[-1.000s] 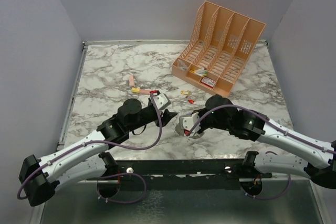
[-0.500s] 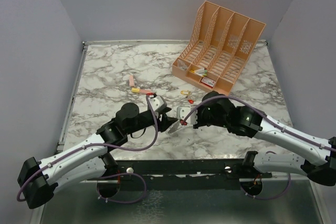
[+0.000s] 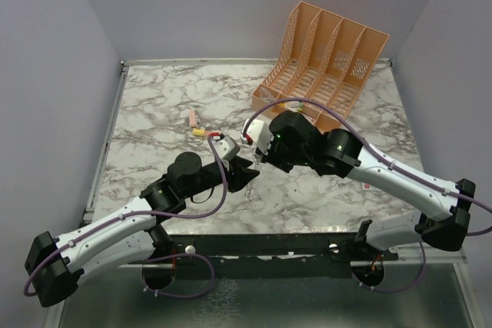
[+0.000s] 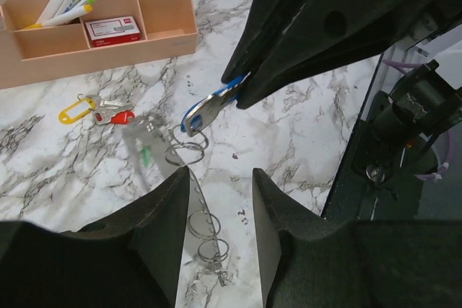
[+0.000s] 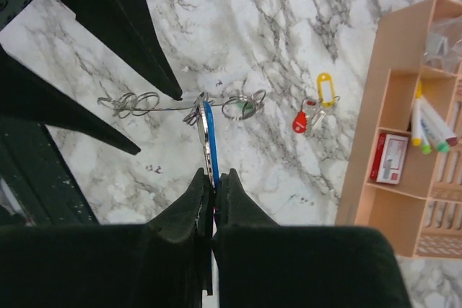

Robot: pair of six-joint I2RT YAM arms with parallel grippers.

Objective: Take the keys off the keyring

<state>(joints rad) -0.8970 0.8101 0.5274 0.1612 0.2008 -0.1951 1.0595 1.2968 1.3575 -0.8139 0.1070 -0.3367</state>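
Claws at the keyring [image 4: 149, 133]
The right claw [image 5: 213, 175] pinches the blue key [image 5: 208, 135]; the left claw [image 4: 220, 178] sits part open just short of it.

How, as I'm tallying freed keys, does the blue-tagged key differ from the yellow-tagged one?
The blue-tagged key is pinched in the right gripper; the yellow-tagged key lies loose on the table. The blue one's end meets the rings on the keyring; the yellow one lies apart from it, beside a red-tagged key. Both are small keys with plastic tags.
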